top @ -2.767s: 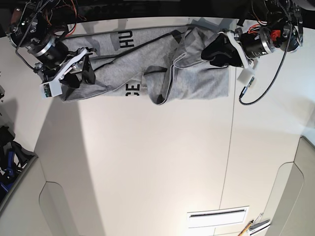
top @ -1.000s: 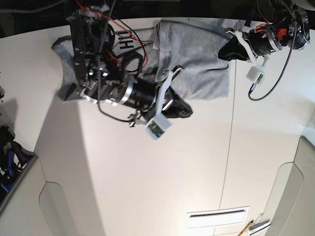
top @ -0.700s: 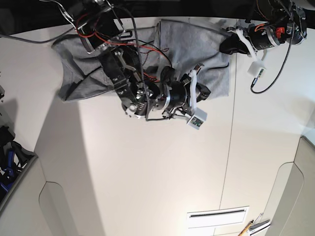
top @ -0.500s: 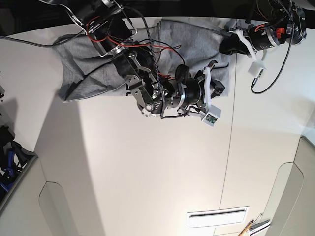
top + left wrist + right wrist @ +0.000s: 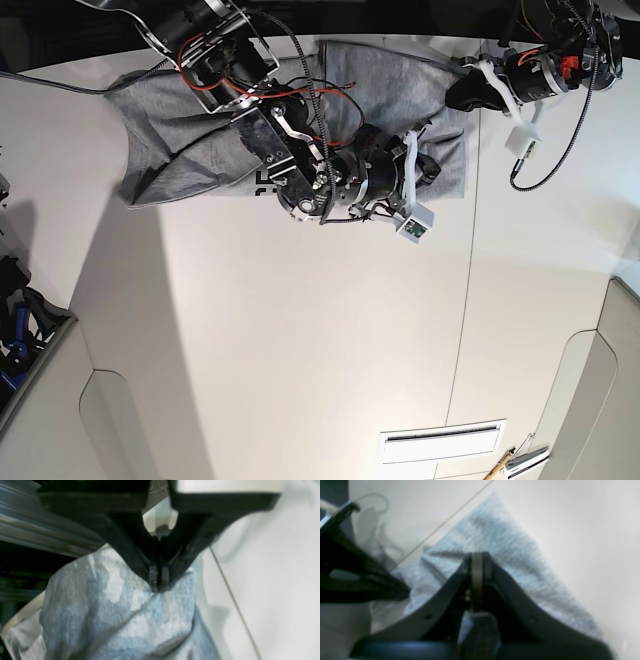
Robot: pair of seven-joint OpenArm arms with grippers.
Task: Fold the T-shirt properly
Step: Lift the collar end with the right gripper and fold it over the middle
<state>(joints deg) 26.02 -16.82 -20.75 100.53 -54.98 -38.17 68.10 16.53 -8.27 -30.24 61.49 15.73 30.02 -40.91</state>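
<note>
The heather-grey T-shirt [image 5: 380,80] lies along the table's far edge, folded over itself, with a bit of black lettering [image 5: 266,180] showing under my arm. My right gripper [image 5: 432,170] reaches across to the shirt's near right corner. In the right wrist view it [image 5: 477,580] is shut on a fold of the grey fabric [image 5: 510,547]. My left gripper [image 5: 462,95] is at the shirt's far right corner. In the left wrist view it [image 5: 158,585] is shut on the cloth [image 5: 120,620], which hangs from it.
The white table [image 5: 300,330] has a thin seam [image 5: 462,320] running toward the front. A dark bin [image 5: 20,330] stands at the left edge. A white slotted plate [image 5: 440,440] and tools lie at the front right. A black cable [image 5: 545,150] hangs from the left arm.
My right arm has carried the shirt's left part across to the right, covering most of the lettering, and is still moving over the near right corner. The left gripper has closed on its corner.
</note>
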